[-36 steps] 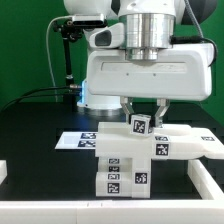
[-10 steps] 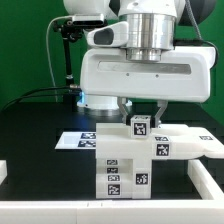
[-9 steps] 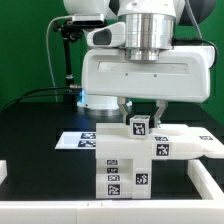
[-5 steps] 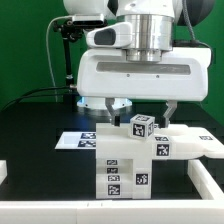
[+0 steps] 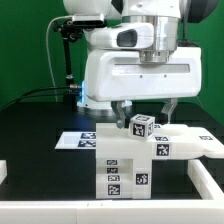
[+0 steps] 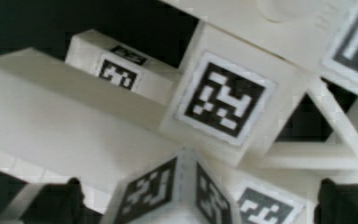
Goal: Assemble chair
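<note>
The chair [image 5: 122, 160], a partly built stack of white blocky parts with black-and-white tags on their faces, stands on the black table [image 5: 40, 120] in the middle of the exterior view. A short square post [image 5: 142, 126] with a tag on its face rises from the chair's top. A flat panel [image 5: 190, 145] reaches out from the chair toward the exterior view's right. Directly above the chair hangs the claw [image 5: 145, 110], its two fingers [image 5: 120, 108] spread wide to either side of the post and gripping nothing; a gap shows between each finger and the post. Just behind the chair, toward the exterior view's left, the marker board [image 5: 72, 141] lies flat on the table. The wrist view looks down at close range on the chair's tagged post [image 6: 220, 95], with more tagged white faces [image 6: 119, 68] around it, all somewhat blurred.
</note>
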`<move>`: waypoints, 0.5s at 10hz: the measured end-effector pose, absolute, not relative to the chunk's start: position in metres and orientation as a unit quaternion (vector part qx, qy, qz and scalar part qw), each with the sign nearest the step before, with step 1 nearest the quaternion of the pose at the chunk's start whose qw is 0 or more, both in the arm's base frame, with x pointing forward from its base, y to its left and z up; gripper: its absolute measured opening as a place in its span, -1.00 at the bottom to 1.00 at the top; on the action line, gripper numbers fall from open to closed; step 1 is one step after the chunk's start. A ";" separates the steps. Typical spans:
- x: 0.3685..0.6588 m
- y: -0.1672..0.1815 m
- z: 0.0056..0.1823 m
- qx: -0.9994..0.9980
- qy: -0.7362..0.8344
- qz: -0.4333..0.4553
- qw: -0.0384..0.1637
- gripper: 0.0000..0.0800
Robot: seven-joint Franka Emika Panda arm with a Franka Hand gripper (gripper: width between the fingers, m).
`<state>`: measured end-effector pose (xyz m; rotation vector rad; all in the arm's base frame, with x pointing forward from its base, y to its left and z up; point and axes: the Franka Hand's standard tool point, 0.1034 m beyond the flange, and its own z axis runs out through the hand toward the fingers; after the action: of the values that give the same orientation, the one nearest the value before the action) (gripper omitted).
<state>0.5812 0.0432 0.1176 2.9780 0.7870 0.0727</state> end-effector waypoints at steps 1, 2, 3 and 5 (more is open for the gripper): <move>0.586 0.044 0.121 0.946 0.321 0.022 0.037 0.62; 0.595 0.040 0.125 0.915 0.401 0.010 0.037 0.62; 0.600 0.035 0.125 0.914 0.405 0.012 0.039 0.62; 0.599 0.035 0.125 0.924 0.381 0.012 0.039 0.35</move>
<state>0.5992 0.0352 0.1247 2.8321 1.1674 0.0369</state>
